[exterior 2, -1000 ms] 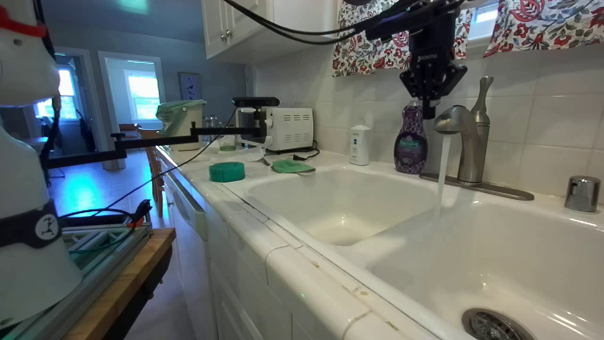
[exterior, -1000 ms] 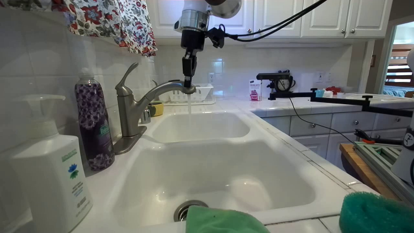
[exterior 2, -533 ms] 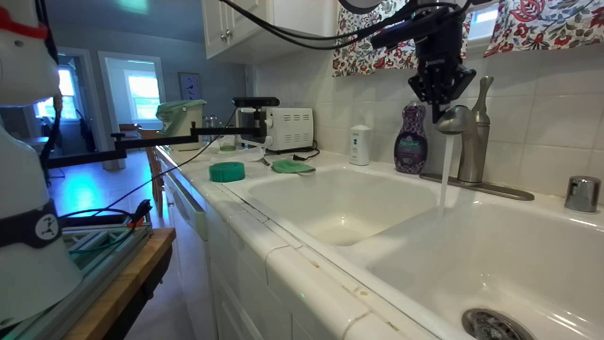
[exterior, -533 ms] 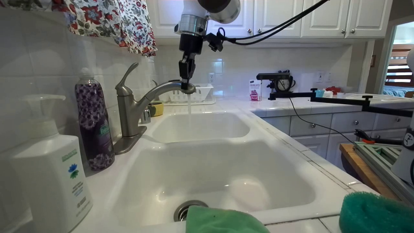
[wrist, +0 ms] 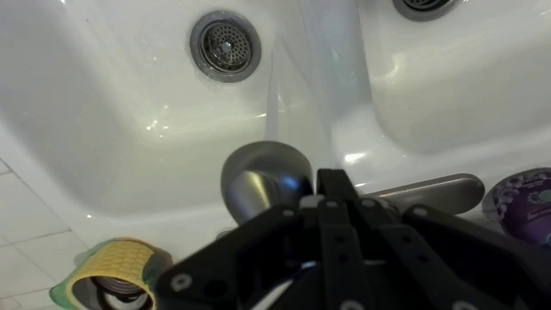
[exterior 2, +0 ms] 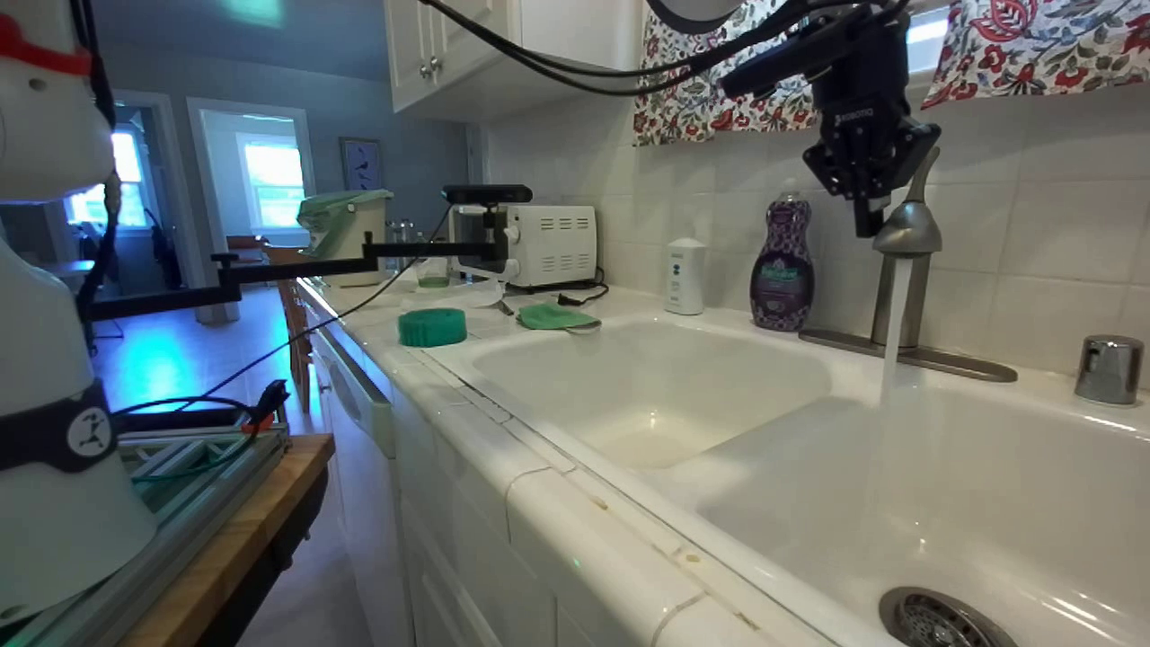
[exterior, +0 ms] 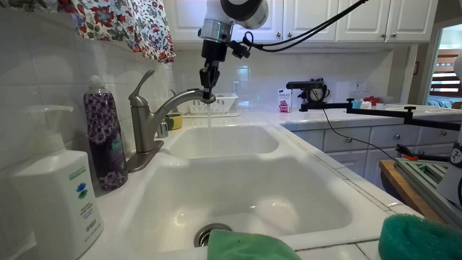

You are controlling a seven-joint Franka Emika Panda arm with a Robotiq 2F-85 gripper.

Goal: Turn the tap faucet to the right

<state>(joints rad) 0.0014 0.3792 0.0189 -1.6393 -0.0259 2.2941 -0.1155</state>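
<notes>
- Wrist view: the Robotiq gripper reaches down above the white double-basin sink, its two fingers pressed together.
- Brushed-metal kitchen faucet: its spout head is just beside the fingertips; whether they touch, I cannot tell.
- Water streams from the spout head in both exterior views; in the wrist view it falls into the basin on the left.
- Slim lever handle: rises at a slant from the top of the faucet, which stands upright on its oblong deck plate by the tiled wall.
- Purple soap bottle: upright, between the faucet and the white pump dispenser.
- Corn-cob-patterned container: on the faucet's other side.
- Green cloth and green scrubber: apart, on the counter beside the sink.
</notes>
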